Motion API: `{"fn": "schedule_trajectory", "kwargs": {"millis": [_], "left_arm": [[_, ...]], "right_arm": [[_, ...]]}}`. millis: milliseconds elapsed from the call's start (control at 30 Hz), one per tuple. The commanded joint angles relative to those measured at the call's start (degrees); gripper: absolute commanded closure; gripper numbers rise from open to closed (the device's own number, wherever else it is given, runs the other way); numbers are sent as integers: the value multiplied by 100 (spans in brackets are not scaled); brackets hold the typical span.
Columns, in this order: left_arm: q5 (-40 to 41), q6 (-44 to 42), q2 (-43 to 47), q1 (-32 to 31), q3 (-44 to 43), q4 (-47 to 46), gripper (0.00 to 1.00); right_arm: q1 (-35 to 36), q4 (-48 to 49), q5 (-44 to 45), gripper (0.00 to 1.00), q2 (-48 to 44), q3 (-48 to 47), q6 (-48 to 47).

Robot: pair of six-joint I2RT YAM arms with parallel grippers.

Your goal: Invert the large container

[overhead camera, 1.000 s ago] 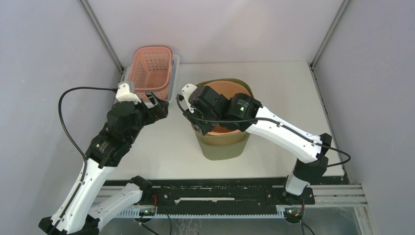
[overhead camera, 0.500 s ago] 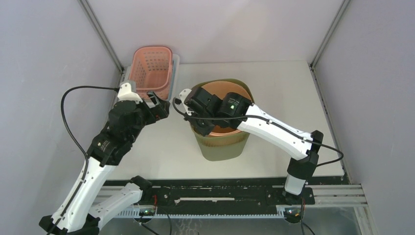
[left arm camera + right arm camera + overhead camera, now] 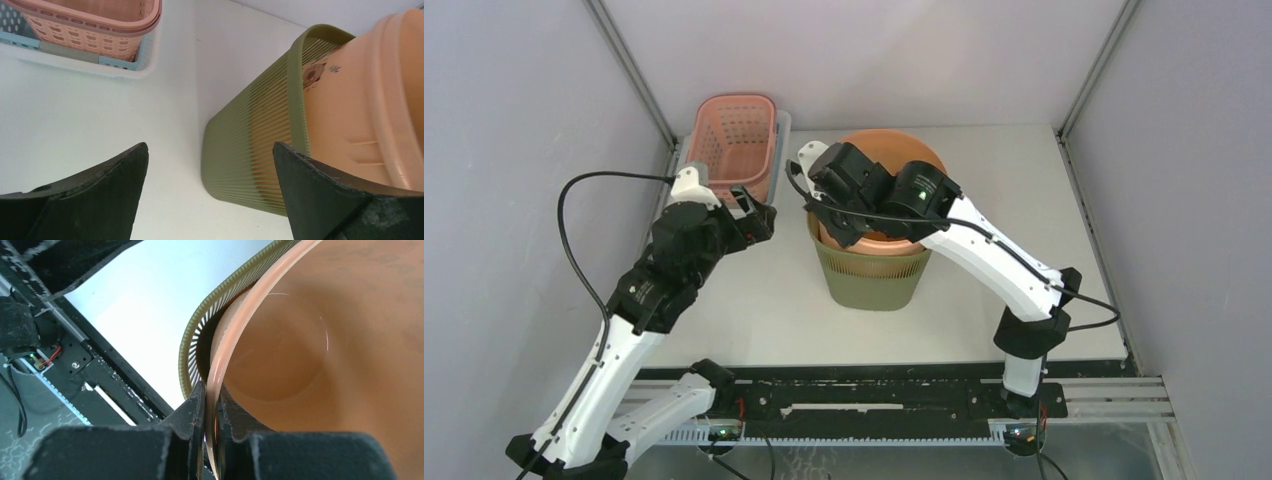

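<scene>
While the left gripper [image 3: 210, 148] hangs spread, the right gripper [image 3: 211, 397] pinches the rim of the orange tub [image 3: 300, 340] nested in the green bin [image 3: 250, 145]

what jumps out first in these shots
The right gripper pinches the rim of an orange tub nested in a green ribbed bin at the centre of the scene, the tub's rim standing well above the bin's. Off to the left, the left gripper hangs wide open near a pink basket at the back left.

Tub [image 3: 894, 145] in bin [image 3: 874, 282], basket [image 3: 734, 140] behind-left
</scene>
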State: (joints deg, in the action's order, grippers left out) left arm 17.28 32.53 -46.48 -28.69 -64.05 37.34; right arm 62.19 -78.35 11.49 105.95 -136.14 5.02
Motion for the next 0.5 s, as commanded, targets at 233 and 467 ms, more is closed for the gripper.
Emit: {"fn": "schedule_trajectory", "kwargs": {"millis": [233, 467], "left_arm": [[-241, -47, -95, 30, 174, -359, 2], [-251, -80, -110, 30, 156, -355, 2]], "right_arm": [[419, 745, 1572, 100, -871, -375, -407], [759, 1467, 2109, 100, -1807, -201, -554]]}}
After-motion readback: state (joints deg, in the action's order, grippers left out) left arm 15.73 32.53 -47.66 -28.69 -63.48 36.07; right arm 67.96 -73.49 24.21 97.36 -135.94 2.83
